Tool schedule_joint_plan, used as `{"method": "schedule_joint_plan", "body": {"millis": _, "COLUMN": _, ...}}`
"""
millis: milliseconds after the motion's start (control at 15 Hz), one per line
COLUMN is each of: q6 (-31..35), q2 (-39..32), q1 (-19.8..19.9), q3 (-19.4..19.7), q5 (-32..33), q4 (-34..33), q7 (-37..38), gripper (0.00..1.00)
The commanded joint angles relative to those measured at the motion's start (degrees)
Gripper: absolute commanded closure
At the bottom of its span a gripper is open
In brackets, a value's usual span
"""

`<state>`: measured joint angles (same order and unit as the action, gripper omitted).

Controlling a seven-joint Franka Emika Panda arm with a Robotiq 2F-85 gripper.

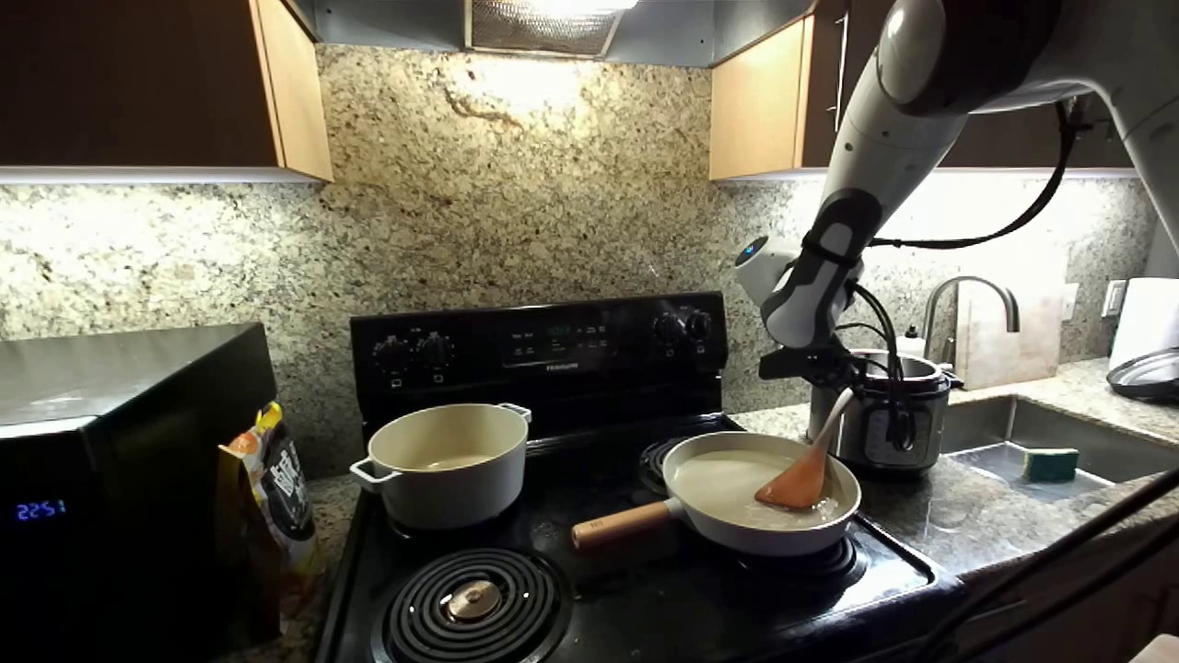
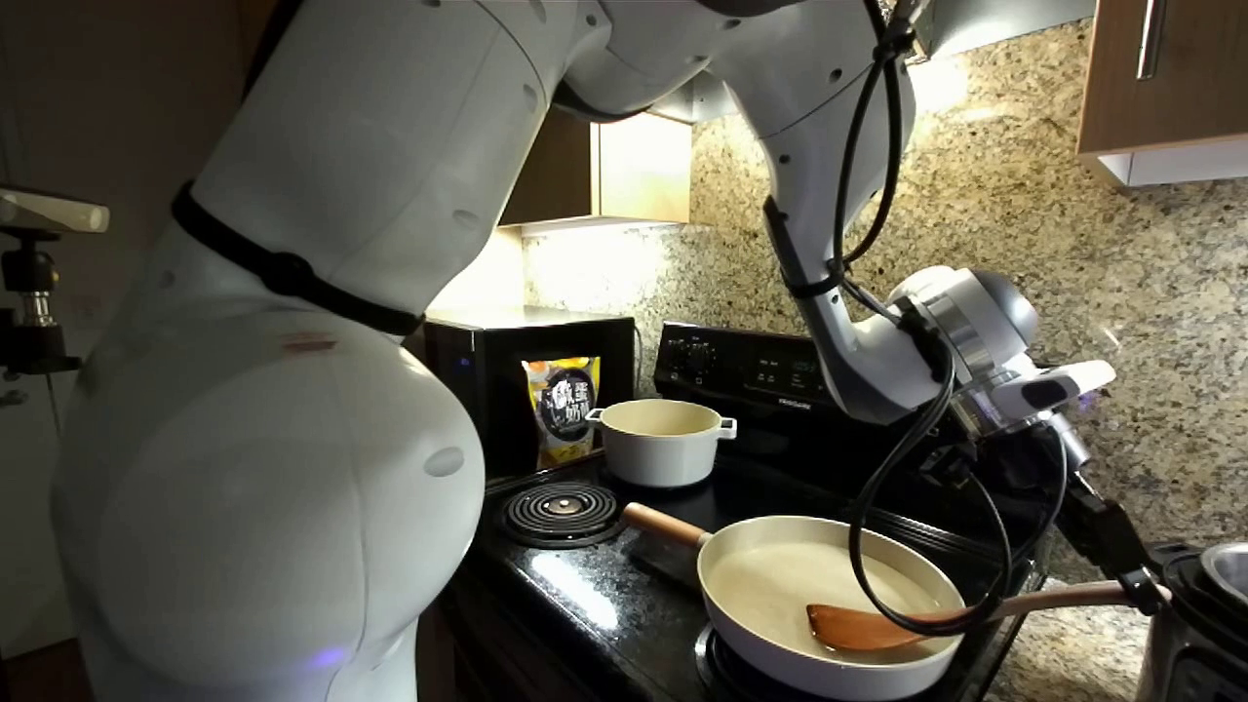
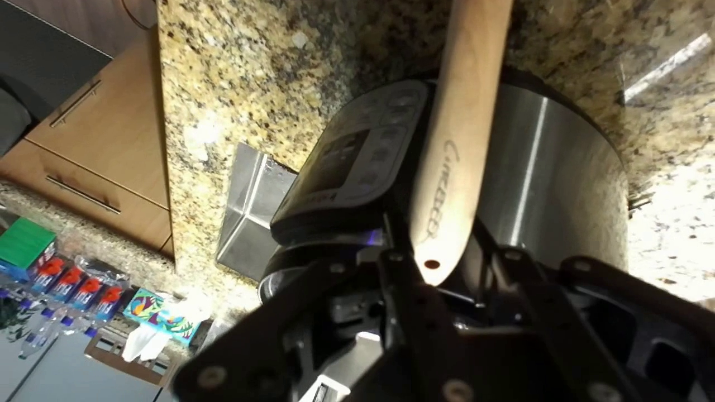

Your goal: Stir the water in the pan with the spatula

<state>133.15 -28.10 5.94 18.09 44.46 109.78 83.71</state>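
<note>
Now, my jaws pinch the spatula (image 1: pixel 812 465) near the end of its handle (image 3: pixel 466 128), while its blade (image 2: pixel 858 629) slants down into the water (image 1: pixel 714 479) inside the cream-white pan (image 1: pixel 774 543).

Both exterior views look down across the coil stove (image 1: pixel 599 483), the wrist view closely along the spatula (image 3: pixel 465 131)

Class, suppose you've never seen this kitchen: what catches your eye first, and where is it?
The big white robot arm wins, filling much of an exterior view's left side. Next comes the orange-brown wooden spatula: its blade sits in shallow water in the cream-white pan, its handle end held by the black gripper. Behind the black stove, the speckled wall is brightly lit.
</note>
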Motion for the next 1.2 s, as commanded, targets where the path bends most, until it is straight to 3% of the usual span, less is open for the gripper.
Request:
{"method": "schedule_joint_plan", "body": {"millis": 0, "q6": -2.71, "q2": 0.33, "q1": -0.03, "q3": -0.64, "q5": -1.06, "q4": -2.34, "q7": -1.41, "gripper": 0.93}}
{"method": "schedule_joint_plan", "body": {"millis": 1133, "q6": -8.11, "q2": -4.62, "q1": -2.58, "q3": -5.94, "q5": -1.26, "q4": -13.93, "q7": -4.95, "gripper": 0.93}}
